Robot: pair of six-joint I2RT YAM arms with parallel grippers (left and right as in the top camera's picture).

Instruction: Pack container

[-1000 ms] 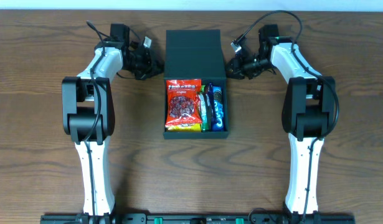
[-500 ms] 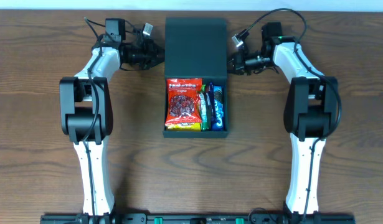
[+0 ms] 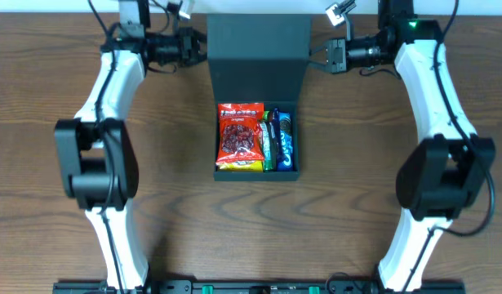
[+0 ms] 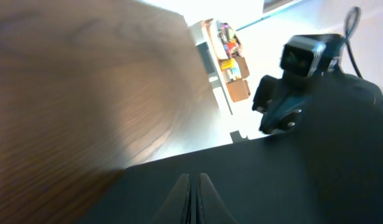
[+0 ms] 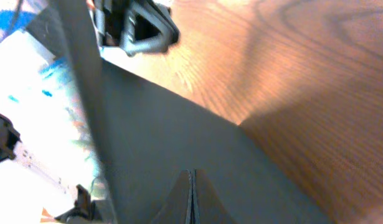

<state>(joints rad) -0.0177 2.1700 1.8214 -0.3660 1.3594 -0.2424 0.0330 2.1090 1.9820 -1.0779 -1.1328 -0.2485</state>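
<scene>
The dark teal container [image 3: 257, 175] stands at the table's middle with its base open. A red snack packet [image 3: 241, 135] lies inside, with green [image 3: 271, 140] and blue [image 3: 286, 140] packets beside it. The hinged lid [image 3: 257, 57] is raised behind the base and looms large in the overhead view. My left gripper [image 3: 200, 49] is at the lid's left edge, and my right gripper [image 3: 322, 55] at its right edge. In the left wrist view the fingers [image 4: 193, 177] are shut against the dark lid [image 4: 253, 186]. In the right wrist view the fingers [image 5: 191, 173] are shut against the lid [image 5: 166, 143].
The brown wooden table [image 3: 340, 220] surrounds the container. Both arms reach toward the table's far edge [image 3: 63, 18]. A white surface lies beyond it. The other arm's wrist camera shows in the left wrist view [image 4: 303, 68].
Both grippers moved toward the far edge and upward along the lid's sides. The lid rose from lying back behind the base to a raised position.
</scene>
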